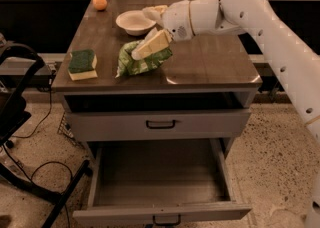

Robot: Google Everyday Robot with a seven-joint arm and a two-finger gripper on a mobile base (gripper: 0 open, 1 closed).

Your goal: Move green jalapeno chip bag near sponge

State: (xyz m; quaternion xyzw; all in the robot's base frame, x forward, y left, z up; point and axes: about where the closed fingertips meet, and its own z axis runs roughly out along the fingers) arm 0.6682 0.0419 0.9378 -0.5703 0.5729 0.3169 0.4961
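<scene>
The green jalapeno chip bag point(136, 65), wrinkly shiny green foil with pale print, is at the front middle of the wooden table top point(210, 64), a short gap right of the sponge. The sponge point(82, 64), dark green top on a yellow base, lies at the front left of the table. My gripper point(144, 52) reaches in from the right on a white arm and is open at the top of the bag, with a pale finger point(152, 45) lying across it. The bag rests on the table.
A white bowl point(134, 22) stands at the back middle of the table, behind the bag. An orange point(99, 2) sits at the back left corner. Below the top, a shut drawer point(160, 123) and an open empty bottom drawer point(160, 182) stick out in front. A black frame point(20, 122) stands at the left.
</scene>
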